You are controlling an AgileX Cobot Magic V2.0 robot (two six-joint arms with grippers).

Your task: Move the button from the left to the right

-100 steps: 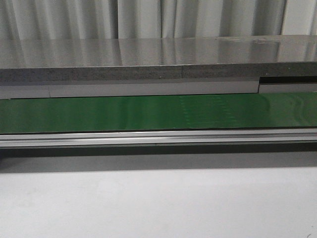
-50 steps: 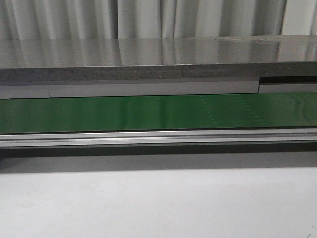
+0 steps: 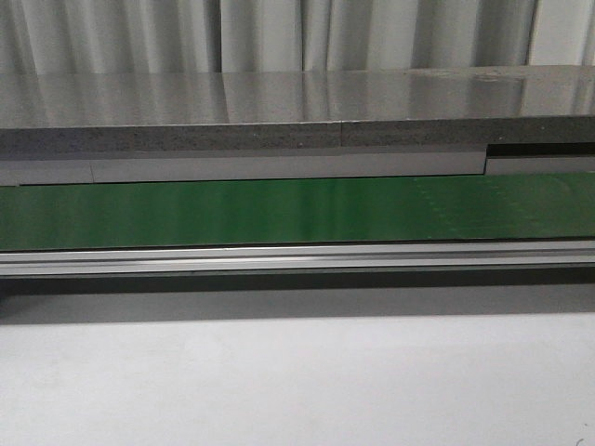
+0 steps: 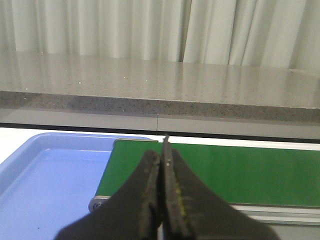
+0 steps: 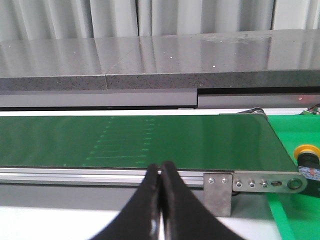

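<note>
The button [image 5: 307, 159], with a yellow-orange cap and black body, sits in the green tray [image 5: 295, 215] past the right end of the green conveyor belt [image 5: 135, 140]; it shows only in the right wrist view. My right gripper [image 5: 161, 167] is shut and empty, in front of the belt's near rail. My left gripper [image 4: 161, 152] is shut and empty, in front of the left end of the belt [image 4: 240, 172]. Neither gripper shows in the front view, where the belt [image 3: 279, 212] carries no object.
A blue tray [image 4: 45, 185] lies beside the belt's left end. A metal bracket [image 5: 220, 192] and roller mount [image 5: 270, 182] stand at the belt's right end. A grey stone counter [image 3: 297, 116] and curtains run behind the belt. A white tabletop [image 3: 297, 381] lies in front.
The faint pattern of marks on the belt has shifted to the right in the front view. Nothing else has moved.
</note>
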